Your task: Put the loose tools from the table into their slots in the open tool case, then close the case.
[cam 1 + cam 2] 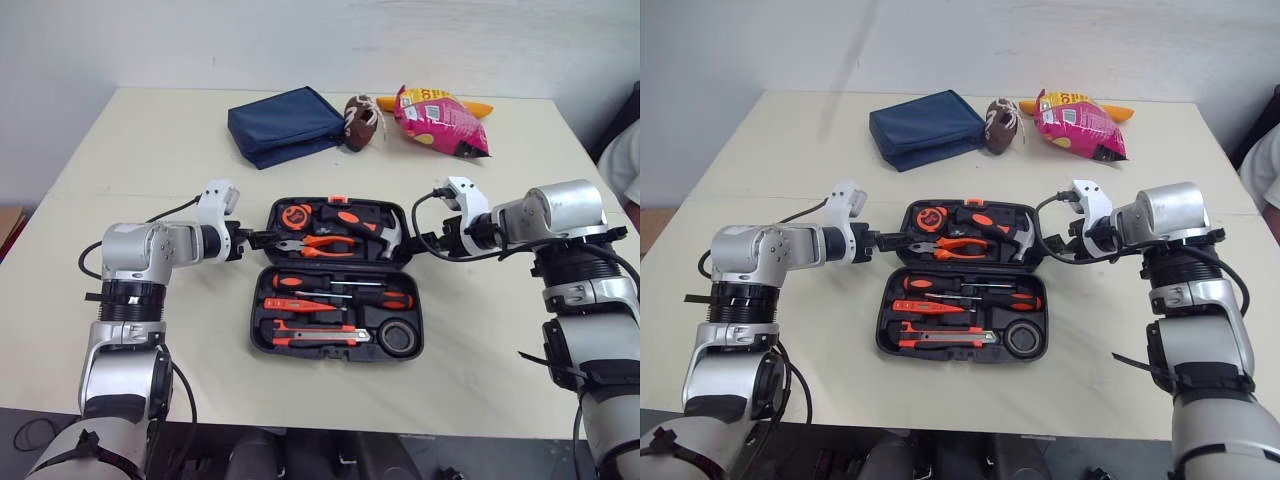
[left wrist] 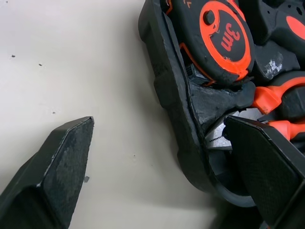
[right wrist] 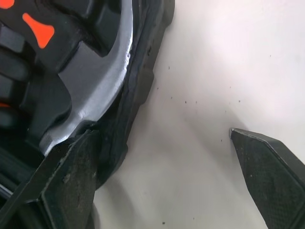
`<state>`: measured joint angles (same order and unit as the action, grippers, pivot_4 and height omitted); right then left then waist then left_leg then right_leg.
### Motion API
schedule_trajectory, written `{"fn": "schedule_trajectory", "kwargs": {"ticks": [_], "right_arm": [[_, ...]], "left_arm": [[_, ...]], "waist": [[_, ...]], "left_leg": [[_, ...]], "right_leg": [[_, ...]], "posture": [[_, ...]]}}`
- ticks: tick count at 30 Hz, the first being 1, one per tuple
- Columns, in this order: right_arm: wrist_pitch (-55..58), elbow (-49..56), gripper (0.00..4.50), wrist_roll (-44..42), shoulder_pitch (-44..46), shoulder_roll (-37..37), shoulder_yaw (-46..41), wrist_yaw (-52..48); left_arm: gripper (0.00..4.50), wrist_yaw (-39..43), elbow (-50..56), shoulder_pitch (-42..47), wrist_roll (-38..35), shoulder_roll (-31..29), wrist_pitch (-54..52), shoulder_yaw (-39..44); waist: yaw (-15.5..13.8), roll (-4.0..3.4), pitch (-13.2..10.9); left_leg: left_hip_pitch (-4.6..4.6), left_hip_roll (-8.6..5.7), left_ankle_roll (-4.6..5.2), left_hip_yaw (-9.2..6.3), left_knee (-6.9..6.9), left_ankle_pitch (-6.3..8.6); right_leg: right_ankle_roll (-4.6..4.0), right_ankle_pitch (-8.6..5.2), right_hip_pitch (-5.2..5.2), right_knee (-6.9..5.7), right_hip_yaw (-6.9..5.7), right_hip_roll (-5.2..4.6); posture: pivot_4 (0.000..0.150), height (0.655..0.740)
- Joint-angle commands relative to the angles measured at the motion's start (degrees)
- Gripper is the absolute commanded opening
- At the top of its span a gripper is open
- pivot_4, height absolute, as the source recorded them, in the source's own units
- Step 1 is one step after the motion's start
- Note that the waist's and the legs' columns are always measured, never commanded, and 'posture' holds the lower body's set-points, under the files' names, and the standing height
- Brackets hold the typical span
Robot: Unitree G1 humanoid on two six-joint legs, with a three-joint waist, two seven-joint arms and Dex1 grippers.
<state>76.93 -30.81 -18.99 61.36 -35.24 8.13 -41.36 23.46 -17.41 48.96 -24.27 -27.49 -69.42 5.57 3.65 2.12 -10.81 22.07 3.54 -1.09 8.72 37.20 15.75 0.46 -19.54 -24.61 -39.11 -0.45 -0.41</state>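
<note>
Head view: your left gripper and right gripper reach inward, forearms level, flanking the far half of the case, which lies open mid-table.
Left wrist: fingers spread, straddling the case wall; one over pliers.
Right wrist: fingers spread across the opposite wall; one beside the hammer.

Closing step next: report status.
Left gripper and right gripper open, straddling the case's side rims. Tools slotted, case open. Nothing seen in the way.
</note>
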Motion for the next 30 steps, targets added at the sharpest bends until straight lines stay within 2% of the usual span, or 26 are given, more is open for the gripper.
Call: {"fn": "schedule_trajectory", "kwargs": {"ticks": [1, 3, 10, 11, 15, 19, 22, 26, 30], "right_arm": [[-0.04, -1.52, 4.27, 0.3, -0.51, 2.15, 0.14, 0.26], [0.33, -1.94, 3.68, 0.25, -0.53, 2.71, -0.07, 0.29], [1.56, 0.36, 0.17, -0.79, -2.06, 4.47, -3.71, 1.4], [1.8, 0.93, 0.0, -1.17, -2.38, 4.93, -5.11, 2.05], [-1.92, 7.96, 0.0, -2.71, -6.52, 6.15, -9.69, 2.83], [-15.88, 20.62, 0.0, -5.56, -14.6, 7.45, -15.36, -0.19], [-18.38, 23.67, 0.0, -6.0, -17.49, 7.99, -18.45, 1.35], [-30.79, 26.86, 0.0, -3.76, -22.84, 7.16, -18.76, 0.06], [-59.37, 25.42, 0.0, 5.15, -31.27, 6.48, -15.81, 0.02]], "left_arm": [[4.21, 1.52, -1.84, 2.08, 0.71, 0.25, 0.84, -1.11], [3.58, 2.39, -2.93, 2.54, 0.72, 0.6, 0.94, -1.89], [0.39, 6.56, -4.32, 3.16, 1.37, 1.04, 2.06, -5.21], [0.04, 7.11, -3.77, 2.94, 1.83, 1.03, 3.23, -5.78], [0.04, 6.61, -0.55, 2.07, 2.06, 2.38, 8.28, -3.97], [0.04, 6.95, 4.85, -1.5, 1.39, 3.17, 16.97, -0.15], [0.04, 8.27, 8.19, -4.58, 3.7, 1.91, 25.31, -0.77], [0.04, 8.15, 11.34, -7.9, 6.03, 1.72, 36.8, 0.18], [0.04, 7.69, 9.26, -13.37, 12.1, 0.73, 57.42, 0.0]], "waist": [[0.19, 0.04, 0.03], [0.47, 0.04, 0.03], [0.53, 0.17, 0.16], [0.38, 0.19, 0.17], [-0.11, 0.24, 0.2], [-0.2, 0.22, 0.17], [-0.1, 0.02, -0.01], [-0.28, -0.02, -0.04], [-0.39, -0.03, -0.04]], "left_leg": [[0.0, 0.0, 0.0, 0.0, 0.0, 0.0], [-0.01, 0.01, -0.01, 0.0, 0.0, -0.01], [-0.3, -0.01, -0.03, -0.01, 0.01, -0.04], [-0.47, -0.03, -0.04, -0.01, -0.01, -0.03], [-0.92, -0.02, -0.07, -0.1, -0.13, 0.04], [-0.85, -0.01, -0.08, -0.1, -0.14, 0.06], [-0.75, -0.01, -0.08, -0.07, -0.18, 0.05], [-0.49, 0.02, -0.1, -0.04, -0.22, 0.02], [-0.36, 0.01, -0.07, 0.0, -0.32, 0.04]], "right_leg": [[0.0, 0.0, 0.0, -0.01, 0.0, 0.0], [0.0, 0.0, 0.01, -0.02, 0.0, 0.0], [0.0, 0.0, 0.28, -0.08, -0.01, -0.03], [0.0, 0.0, 0.47, -0.05, -0.01, -0.05], [0.0, 0.0, 0.99, 0.21, -0.06, -0.05], [0.01, 0.0, 0.96, 0.23, -0.05, -0.02], [0.02, 0.0, 0.82, 0.21, -0.04, 0.0], [0.01, 0.0, 0.52, 0.19, -0.03, 0.06], [0.02, 0.0, 0.41, 0.38, 0.0, 0.07]], "posture": [[0.15, 0.74], [0.15, 0.74], [0.15, 0.74], [0.15, 0.74], [0.15, 0.74], [0.15, 0.74], [0.15, 0.74], [0.15, 0.74], [0.15, 0.74]]}}
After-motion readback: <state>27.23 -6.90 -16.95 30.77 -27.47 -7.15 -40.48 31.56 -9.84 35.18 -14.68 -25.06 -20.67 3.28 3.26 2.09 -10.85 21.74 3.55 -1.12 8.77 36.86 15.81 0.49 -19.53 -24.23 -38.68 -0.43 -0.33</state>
